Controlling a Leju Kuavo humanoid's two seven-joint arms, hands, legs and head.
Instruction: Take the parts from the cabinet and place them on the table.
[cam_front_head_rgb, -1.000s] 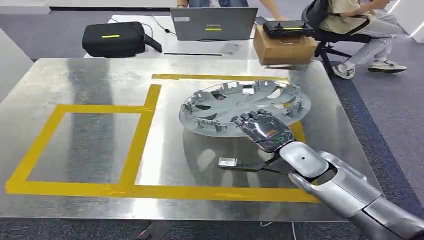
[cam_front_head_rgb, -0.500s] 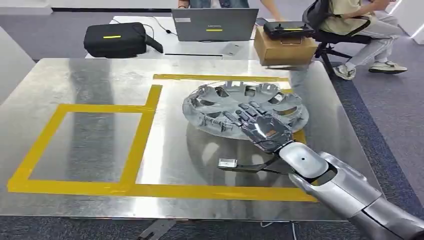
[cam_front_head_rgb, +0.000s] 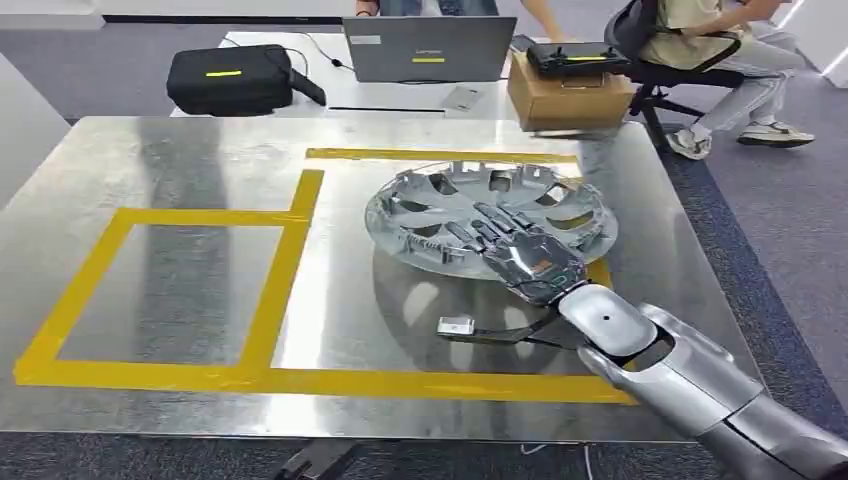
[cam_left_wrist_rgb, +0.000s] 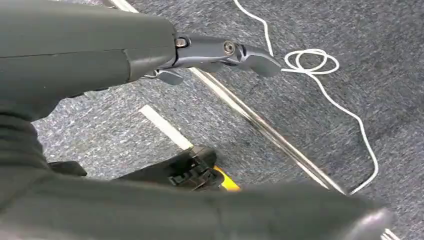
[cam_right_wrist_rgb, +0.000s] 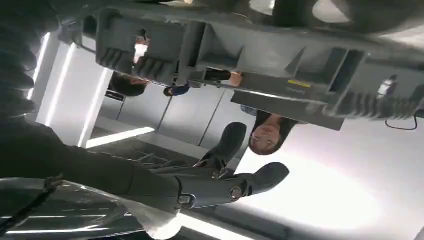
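Currently right hand (cam_front_head_rgb: 527, 259) grips the round silver plastic wheel cover's (cam_front_head_rgb: 440, 205) near rim, fingers over, thumb under — left hand's (cam_left_wrist_rgb: 220, 52) fingers open, empty. Risk: cover snags on release, drags off the yellow-taped steel table (cam_front_head_rgb: 180, 160).

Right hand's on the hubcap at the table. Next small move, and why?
Probably keep hold and lower the hubcap to the table. The hubcap looks to be held up above the metal table inside the yellow tape outline, with the fingers draped over its near rim, so the placing isn't done yet.
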